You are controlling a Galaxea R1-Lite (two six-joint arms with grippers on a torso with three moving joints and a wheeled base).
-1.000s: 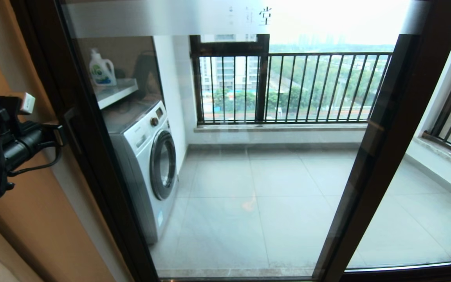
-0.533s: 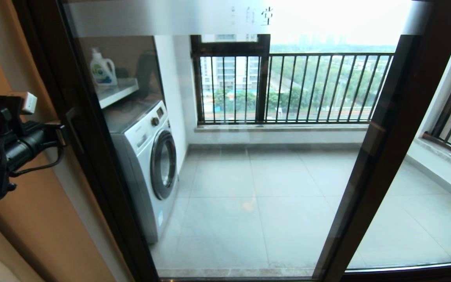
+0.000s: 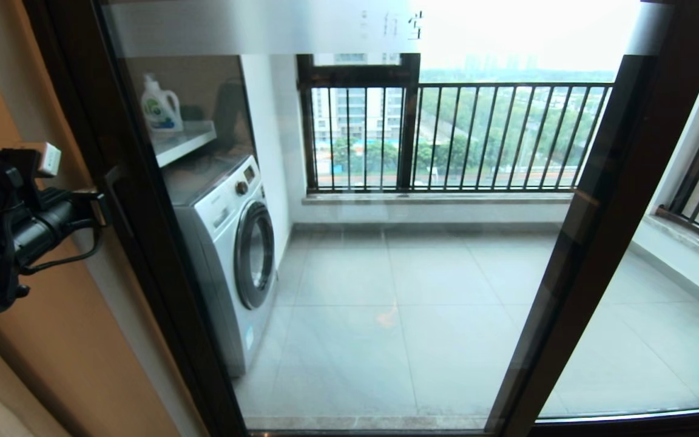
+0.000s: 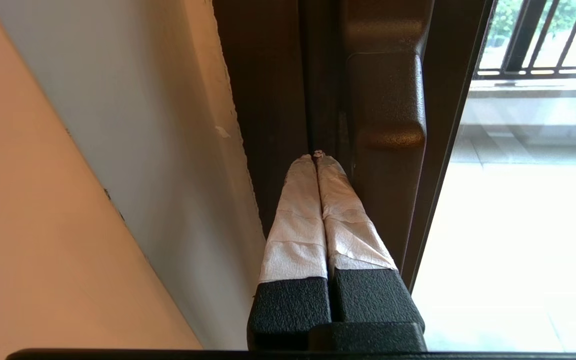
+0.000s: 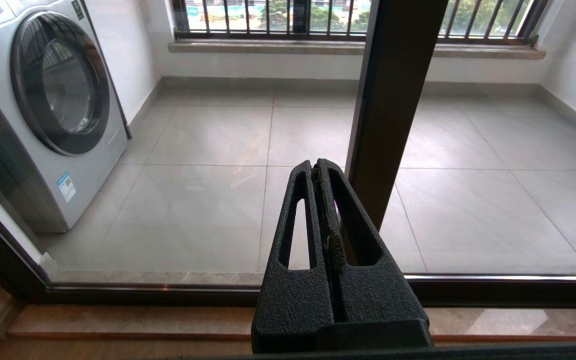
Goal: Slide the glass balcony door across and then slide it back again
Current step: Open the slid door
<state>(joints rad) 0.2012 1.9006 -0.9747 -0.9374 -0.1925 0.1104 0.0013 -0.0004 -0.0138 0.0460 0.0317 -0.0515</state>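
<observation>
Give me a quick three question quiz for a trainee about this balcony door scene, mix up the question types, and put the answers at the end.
1. True or false: the left gripper has its jaws pressed together, tips at the frame of the glass balcony door beside the handle.
2. Multiple choice: what stands behind the glass on the robot's left? A) a bicycle B) a washing machine C) a fridge
3. Fill in: the right gripper has its jaws ____ and holds nothing.

Key: 1 true; 2 B; 3 shut
</observation>
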